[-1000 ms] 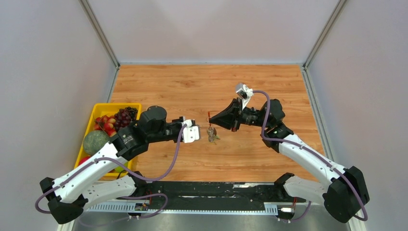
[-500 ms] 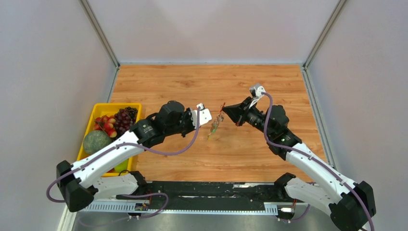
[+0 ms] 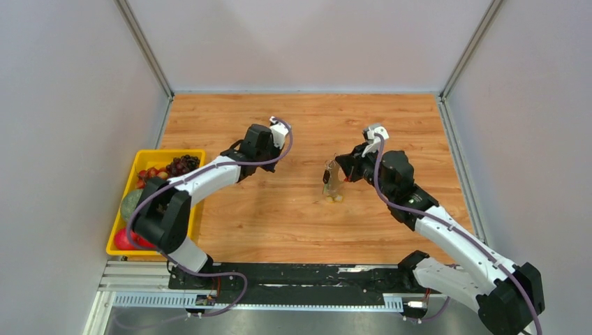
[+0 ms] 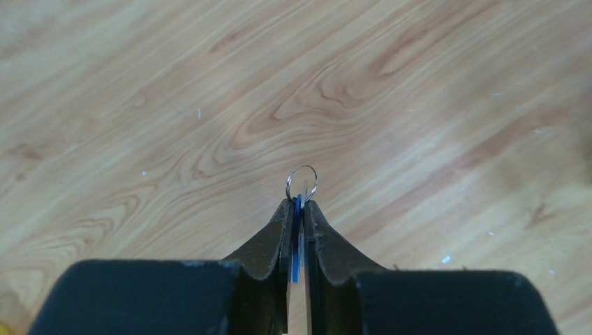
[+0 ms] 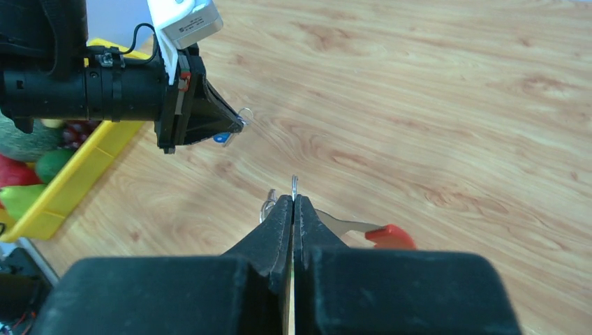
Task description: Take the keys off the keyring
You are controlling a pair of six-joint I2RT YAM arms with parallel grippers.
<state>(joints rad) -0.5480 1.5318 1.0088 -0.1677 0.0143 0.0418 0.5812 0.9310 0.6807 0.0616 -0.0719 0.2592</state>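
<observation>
Left pincer (image 4: 299, 209) pinches a blue key (image 4: 297, 244) above the bench (image 4: 419, 105); right pincer (image 5: 293, 202), well apart, clamps the keyring (image 5: 389, 236) by its ring.

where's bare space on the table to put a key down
Bare: the table along its far edge, and its near middle. Crowded: the yellow fruit bin, and mid-table where the right tool dangles the keyring.
</observation>
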